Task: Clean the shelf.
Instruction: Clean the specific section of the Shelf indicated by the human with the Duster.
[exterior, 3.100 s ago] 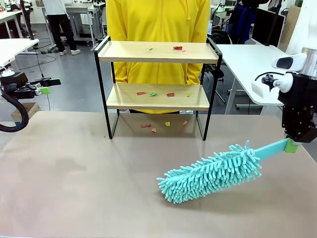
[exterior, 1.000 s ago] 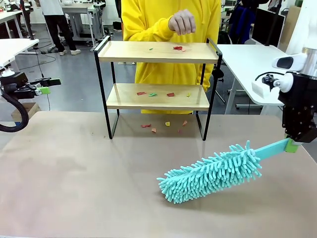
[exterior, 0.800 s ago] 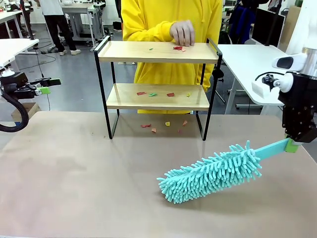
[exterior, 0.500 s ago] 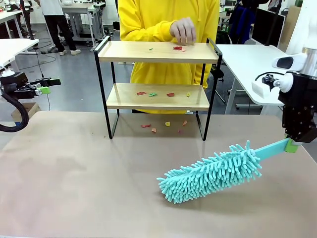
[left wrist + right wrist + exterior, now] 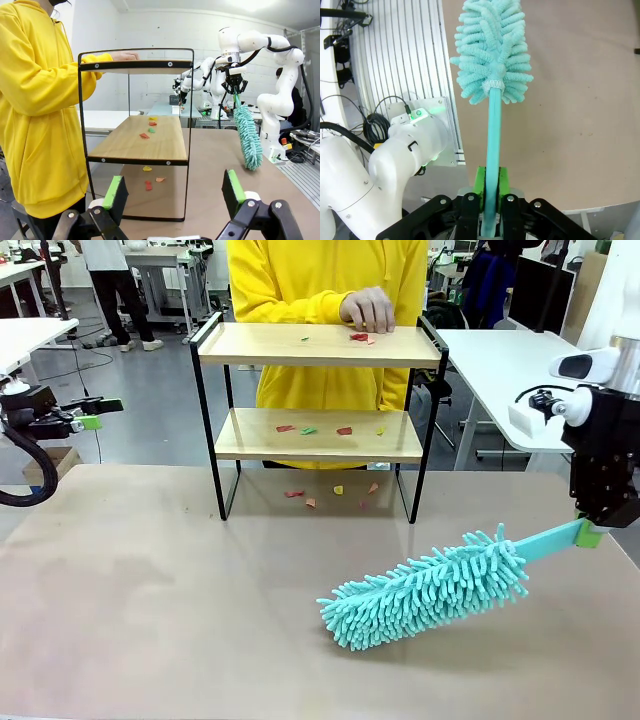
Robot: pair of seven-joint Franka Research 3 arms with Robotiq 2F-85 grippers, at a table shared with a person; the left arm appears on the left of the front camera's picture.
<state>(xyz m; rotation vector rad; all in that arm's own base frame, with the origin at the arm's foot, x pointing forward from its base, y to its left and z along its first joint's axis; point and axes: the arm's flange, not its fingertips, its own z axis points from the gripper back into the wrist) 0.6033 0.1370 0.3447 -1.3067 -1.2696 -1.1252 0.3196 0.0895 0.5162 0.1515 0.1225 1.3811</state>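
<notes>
The shelf (image 5: 260,343) stands at the far middle of the brown table, a black-framed rack with two wooden boards. Coloured paper scraps (image 5: 358,337) lie on its top board, more on the lower board (image 5: 310,429) and on the table beneath (image 5: 335,492). A person in yellow rests a hand (image 5: 368,310) on the top board's far edge. My right gripper (image 5: 590,530) is shut on the handle of a turquoise duster (image 5: 425,590), whose fluffy head rests low over the table. In the right wrist view that gripper (image 5: 491,182) clamps the duster (image 5: 492,50). My left gripper (image 5: 100,412) hangs open at far left, facing the shelf (image 5: 145,147) end-on.
A white table (image 5: 500,360) stands right of the shelf and another (image 5: 25,335) at far left. Bare brown tabletop (image 5: 150,590) stretches in front of the shelf. People and benches show in the background.
The person's hand has come down from above the shelf onto the top board's far edge, and the person has shifted slightly left. Both arms and the duster have stayed still.
</notes>
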